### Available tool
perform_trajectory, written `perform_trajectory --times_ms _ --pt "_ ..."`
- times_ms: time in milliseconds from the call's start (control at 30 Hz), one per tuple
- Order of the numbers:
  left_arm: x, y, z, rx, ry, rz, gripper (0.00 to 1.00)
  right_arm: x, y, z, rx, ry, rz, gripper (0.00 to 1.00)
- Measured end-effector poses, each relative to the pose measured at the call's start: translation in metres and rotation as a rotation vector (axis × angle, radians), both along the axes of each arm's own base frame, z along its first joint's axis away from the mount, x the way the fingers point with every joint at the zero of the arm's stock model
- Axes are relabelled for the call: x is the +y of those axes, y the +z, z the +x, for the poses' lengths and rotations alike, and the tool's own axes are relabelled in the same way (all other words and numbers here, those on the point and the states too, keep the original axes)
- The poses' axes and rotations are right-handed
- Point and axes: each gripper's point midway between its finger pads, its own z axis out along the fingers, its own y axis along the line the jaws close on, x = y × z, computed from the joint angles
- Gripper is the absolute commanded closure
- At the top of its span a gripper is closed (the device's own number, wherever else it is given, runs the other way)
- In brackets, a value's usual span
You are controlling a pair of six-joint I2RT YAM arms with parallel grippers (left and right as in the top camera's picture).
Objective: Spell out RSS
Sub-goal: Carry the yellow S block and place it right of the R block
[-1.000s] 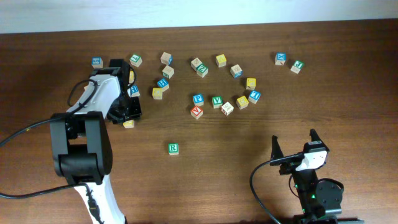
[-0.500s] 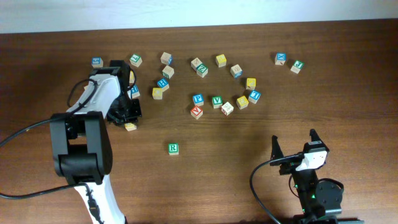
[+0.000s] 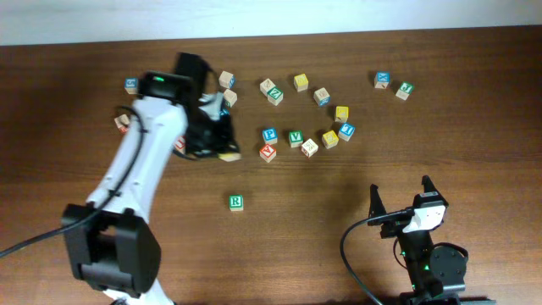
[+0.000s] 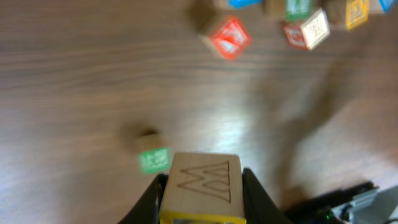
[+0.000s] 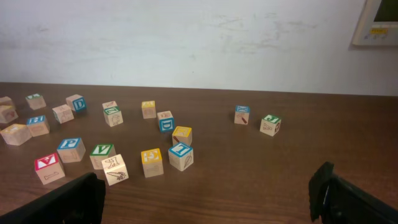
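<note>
Wooden block (image 4: 200, 183), probably light, rigid and smooth, is clamped by two flat opposite sides between the jaws of the left gripper (image 3: 222, 146); green R block (image 4: 153, 159) lies beyond them. Right gripper (image 3: 399, 191) jaws stand apart.

The table (image 3: 339, 195) is of dark brown wood with a fine grain, and light makes pale patches on its top. Behind it stands a white wall (image 5: 186, 37), carrying a beige panel (image 5: 379, 22) at the right.
</note>
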Motion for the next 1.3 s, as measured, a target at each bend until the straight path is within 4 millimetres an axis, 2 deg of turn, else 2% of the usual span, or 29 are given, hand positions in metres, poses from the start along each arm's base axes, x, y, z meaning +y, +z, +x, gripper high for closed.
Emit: perform_trajectory --times_ms 100,167,267,367,567,633,700,800,933,1000,1067,1300 --pt "-0.047 -0.033 -0.030 0.023 -0.030 0.088 0.77 0.000 0.000 0.000 0.001 0.000 -0.001 0.02" --pt "-0.057 -0.053 -0.040 -0.009 0.016 0.187 0.76 0.000 0.000 0.000 0.002 0.000 -0.001 0.02" --pt "-0.061 -0.082 -0.057 -0.068 0.078 0.335 0.74 0.000 0.000 0.000 0.001 0.000 -0.001 0.02" --pt "-0.051 -0.108 -0.052 -0.128 0.117 0.412 0.74 0.000 0.000 0.000 0.001 0.000 -0.001 0.02" --pt "-0.043 -0.135 -0.054 -0.106 0.123 0.471 0.70 0.000 0.000 0.000 0.001 0.000 -0.001 0.02" --pt "-0.044 -0.136 -0.053 -0.108 0.123 0.469 0.64 0.000 0.000 0.000 0.001 0.000 -0.001 0.02" --pt "-0.045 -0.136 -0.053 -0.106 0.125 0.463 0.64 0.000 0.000 0.000 0.001 0.000 0.000 0.02" --pt "-0.047 -0.136 -0.053 -0.105 0.111 0.453 0.71 0.000 0.000 0.000 0.001 0.000 -0.001 0.02" --pt "-0.048 -0.136 -0.053 -0.109 0.073 0.452 0.72 0.000 0.000 0.000 0.001 0.000 -0.001 0.02" --pt "-0.048 -0.136 -0.053 -0.112 0.053 0.453 0.62 0.000 0.000 0.000 0.001 0.000 -0.001 0.02" --pt "-0.048 -0.136 -0.053 -0.114 0.033 0.454 0.41 0.000 0.000 0.000 0.001 0.000 0.000 0.02" --pt "-0.047 -0.134 -0.049 -0.119 0.035 0.449 0.41 0.000 0.000 0.000 0.001 0.000 -0.001 0.02"
